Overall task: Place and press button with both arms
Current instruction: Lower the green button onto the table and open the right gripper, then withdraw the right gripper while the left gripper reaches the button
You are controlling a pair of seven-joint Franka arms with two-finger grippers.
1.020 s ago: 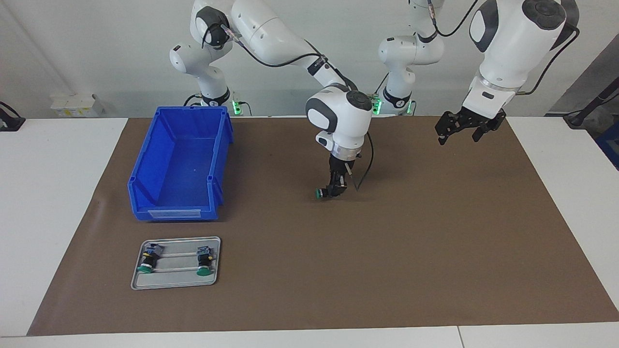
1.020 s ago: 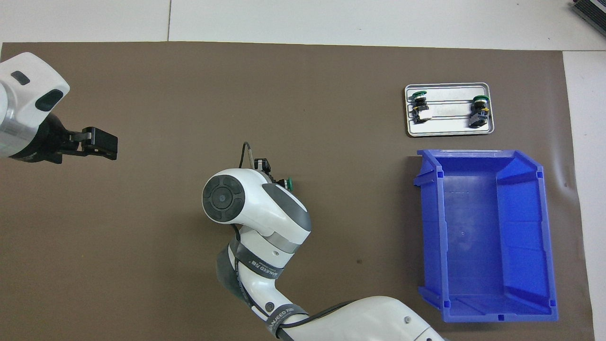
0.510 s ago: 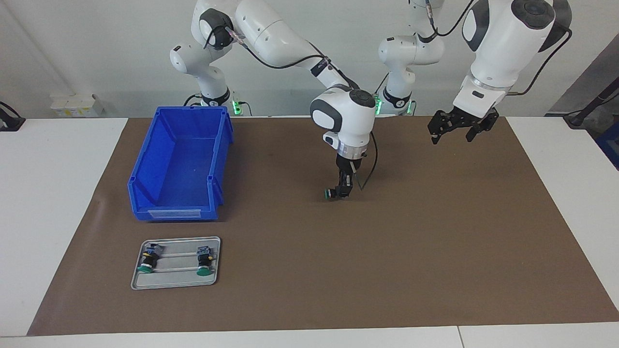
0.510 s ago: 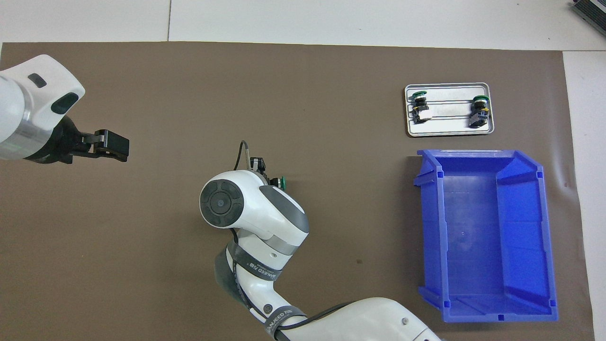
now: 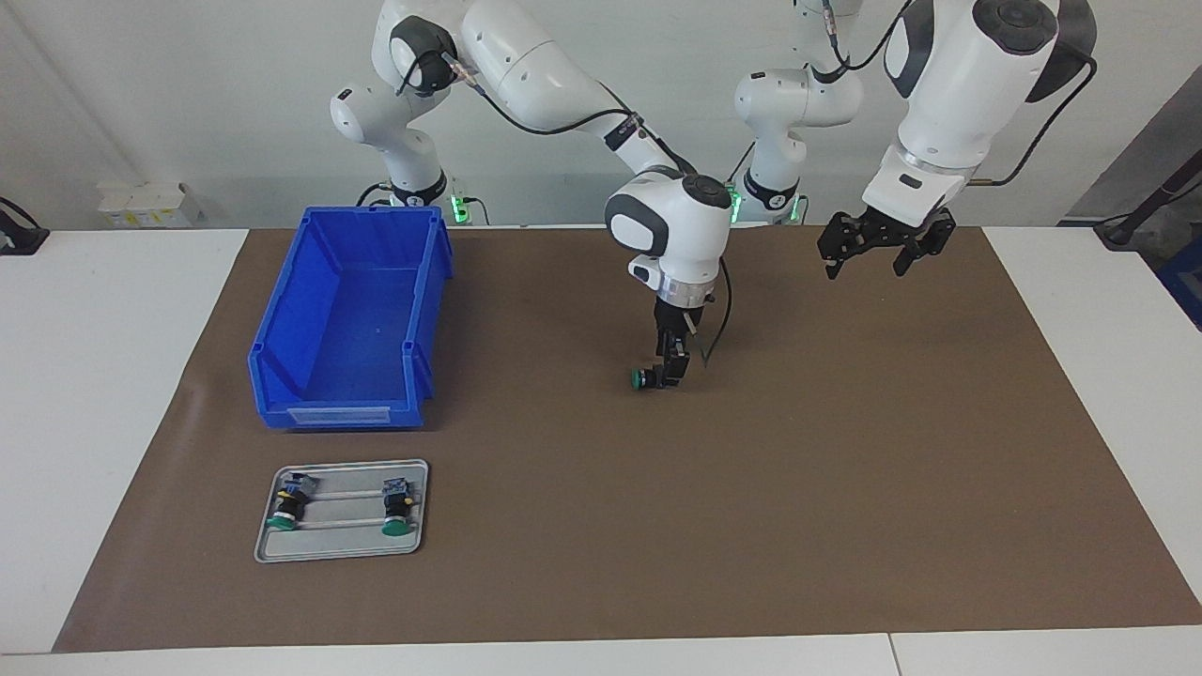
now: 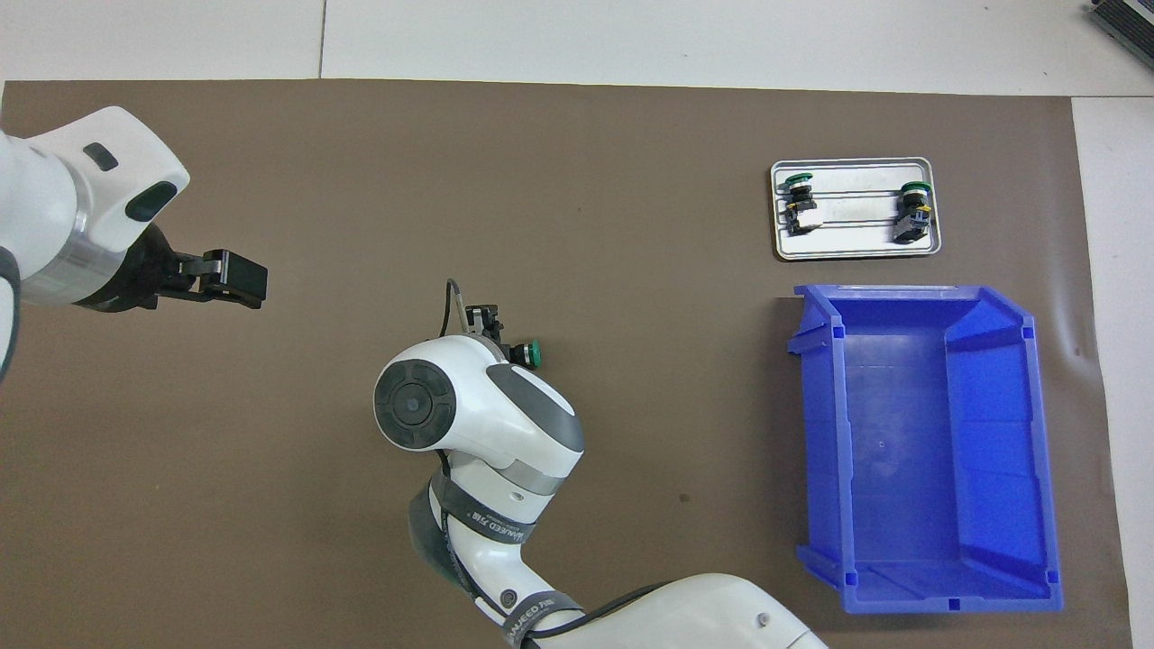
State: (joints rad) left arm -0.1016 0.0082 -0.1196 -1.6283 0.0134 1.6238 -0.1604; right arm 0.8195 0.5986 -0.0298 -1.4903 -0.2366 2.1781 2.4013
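A green-capped button (image 5: 642,378) (image 6: 528,353) lies on its side on the brown mat, near the middle of the table, its cap toward the right arm's end. My right gripper (image 5: 669,373) (image 6: 499,335) points straight down right at the button's black body, low at the mat; it is opening and no longer grips the button. In the overhead view its white wrist covers most of it. My left gripper (image 5: 866,267) (image 6: 240,278) hangs open and empty in the air over the mat, toward the left arm's end.
A blue bin (image 5: 272,343) (image 6: 816,433) stands empty toward the right arm's end. Farther from the robots than the bin, a small metal tray (image 5: 343,556) (image 6: 852,255) holds two more green-capped buttons (image 5: 285,512) (image 5: 399,516).
The right gripper carried the button a little toward the left arm's end. The left gripper drifted toward the table's middle.
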